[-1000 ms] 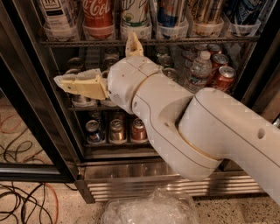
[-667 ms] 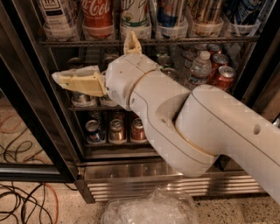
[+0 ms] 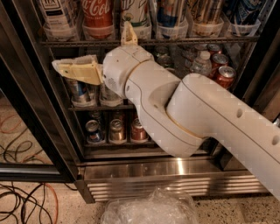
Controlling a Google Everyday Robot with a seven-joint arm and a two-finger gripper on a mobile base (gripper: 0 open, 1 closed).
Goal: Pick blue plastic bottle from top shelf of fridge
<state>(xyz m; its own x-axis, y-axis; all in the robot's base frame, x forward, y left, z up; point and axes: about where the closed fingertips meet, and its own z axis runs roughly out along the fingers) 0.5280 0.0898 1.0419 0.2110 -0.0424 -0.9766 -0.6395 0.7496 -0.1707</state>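
Note:
The fridge (image 3: 175, 183) stands open in front of me. Its top shelf (image 3: 78, 42) holds a row of tall bottles in clear holders. The blue plastic bottle (image 3: 54, 15) stands at the far left of that shelf. Only its lower part, with a white label and dark lettering, shows; its cap is out of view. A red Coca-Cola bottle (image 3: 98, 13) stands right of it. My gripper (image 3: 61, 65) points left, just below the top shelf and under the blue plastic bottle, in front of the second rack. It holds nothing that I can see.
Cans (image 3: 116, 131) fill the lower racks. A small water bottle (image 3: 203, 61) and red cans (image 3: 223, 74) sit at the right. The black door frame (image 3: 30, 118) is at the left. Cables (image 3: 22, 205) lie on the floor and a clear plastic bag (image 3: 148, 210) lies below.
My gripper has risen towards the top shelf and stayed at the left side. The bottles have not moved.

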